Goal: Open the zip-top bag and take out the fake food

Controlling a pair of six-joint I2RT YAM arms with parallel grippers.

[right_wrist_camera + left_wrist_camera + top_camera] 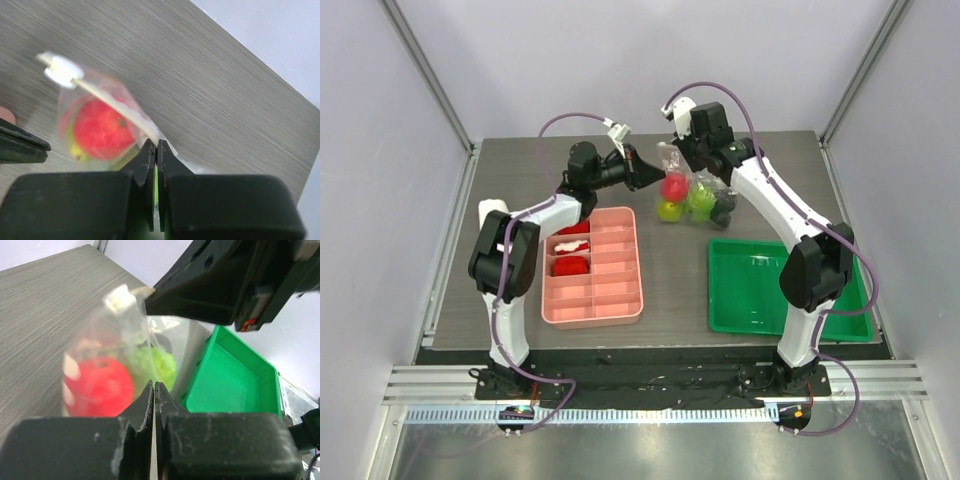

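near the bench's [510,175] far edge, left claw [645,176] and right claw [682,150] seem pressed together on the zip-top bag [700,180], whose thin film may slip, dropping the fake food [674,187].

Zip-top bag [686,168]: clear, crumpled film; zipper strip with white slider at one end; raised just beyond the far left corner of the green tray [760,292].
Fake food [674,187]: red apple, yellow-green pear, bumpy green fruit; all inside the bag.

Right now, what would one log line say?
left gripper: shut on bag | right gripper: shut on bag | fruit: inside bag
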